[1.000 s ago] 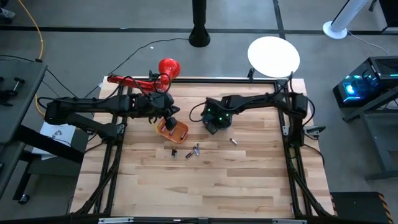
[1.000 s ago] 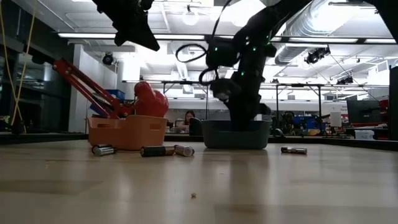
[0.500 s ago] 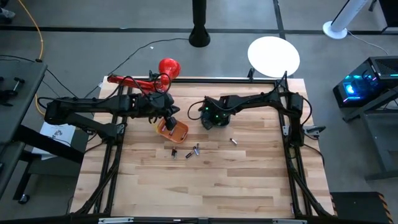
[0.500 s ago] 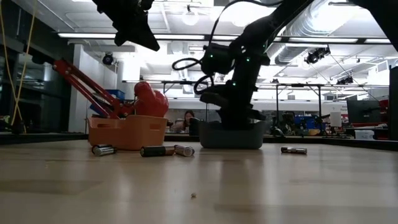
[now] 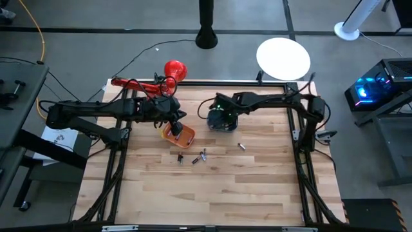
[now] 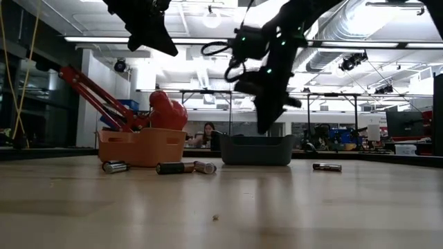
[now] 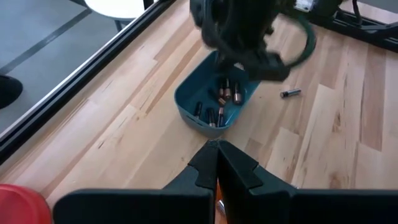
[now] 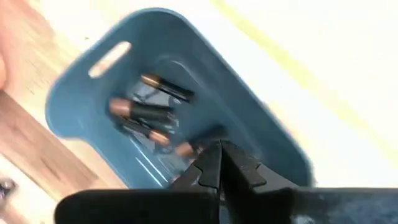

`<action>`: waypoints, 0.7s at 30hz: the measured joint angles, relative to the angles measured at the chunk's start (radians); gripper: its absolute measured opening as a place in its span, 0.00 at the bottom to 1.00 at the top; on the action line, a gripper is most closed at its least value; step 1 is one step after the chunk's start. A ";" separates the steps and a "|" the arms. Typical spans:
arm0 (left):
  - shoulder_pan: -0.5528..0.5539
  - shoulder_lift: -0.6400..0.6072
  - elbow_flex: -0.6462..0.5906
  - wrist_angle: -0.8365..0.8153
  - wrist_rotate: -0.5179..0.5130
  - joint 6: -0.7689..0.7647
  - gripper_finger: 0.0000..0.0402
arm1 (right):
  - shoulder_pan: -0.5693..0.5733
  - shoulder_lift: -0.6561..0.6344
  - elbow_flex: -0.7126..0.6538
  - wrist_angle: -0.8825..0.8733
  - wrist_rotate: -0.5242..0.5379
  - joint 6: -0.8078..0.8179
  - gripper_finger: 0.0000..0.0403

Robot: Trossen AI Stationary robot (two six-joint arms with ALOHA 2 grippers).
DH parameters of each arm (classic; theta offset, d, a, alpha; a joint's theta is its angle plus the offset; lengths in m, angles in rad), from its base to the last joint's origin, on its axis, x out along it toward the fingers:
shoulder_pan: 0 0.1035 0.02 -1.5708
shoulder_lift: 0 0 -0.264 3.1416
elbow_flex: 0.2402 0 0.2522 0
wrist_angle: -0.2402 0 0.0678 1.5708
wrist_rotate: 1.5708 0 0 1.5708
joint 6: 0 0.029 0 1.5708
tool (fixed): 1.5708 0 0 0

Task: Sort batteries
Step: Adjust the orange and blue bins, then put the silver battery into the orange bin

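Several dark batteries (image 8: pixel 149 112) lie in the teal bin (image 8: pixel 74 112), also seen in the left wrist view (image 7: pixel 219 99). Four batteries (image 5: pixel 195 158) lie loose on the table near the orange bin (image 5: pixel 187 136), in the low view at its foot (image 6: pixel 175 167). One more battery (image 5: pixel 242 147) lies to the right (image 6: pixel 327 167). My right gripper (image 8: pixel 219 149) hangs shut above the teal bin (image 6: pixel 256 151), clear of its rim (image 6: pixel 265 128). My left gripper (image 7: pixel 216 150) is shut and stays high over the orange bin (image 6: pixel 142 146).
A red lamp-like object (image 5: pixel 168 72) lies at the table's far left edge, behind the orange bin (image 6: pixel 163 111). The near half of the wooden table (image 5: pixel 212 193) is bare boards. A person (image 6: pixel 208 131) sits far off in the room.
My right gripper has risen out of the teal bin, from down inside it to just above its rim, tilting as it went. The left arm has kept still.
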 joint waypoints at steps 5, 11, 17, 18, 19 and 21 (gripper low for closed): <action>0.001 0.000 0.000 0.000 0.010 0.009 0.00 | -0.005 -0.086 0.000 -0.098 0.001 -0.028 0.00; 0.076 0.000 0.000 0.032 0.047 0.083 0.00 | -0.031 -0.177 0.000 -0.125 -0.012 -0.011 0.00; 0.256 0.004 0.000 0.174 0.143 0.107 0.00 | -0.150 -0.217 0.000 -0.089 -0.053 -0.146 0.00; 0.292 0.005 0.000 0.207 0.152 0.108 0.00 | -0.182 -0.217 0.000 -0.070 -0.078 -0.185 0.00; 0.326 0.006 0.000 0.237 0.167 0.117 0.00 | -0.216 -0.217 0.000 -0.047 -0.110 -0.220 0.00; 0.390 0.006 0.000 0.294 0.196 0.149 0.00 | -0.280 -0.216 -0.001 0.013 -0.185 -0.285 0.00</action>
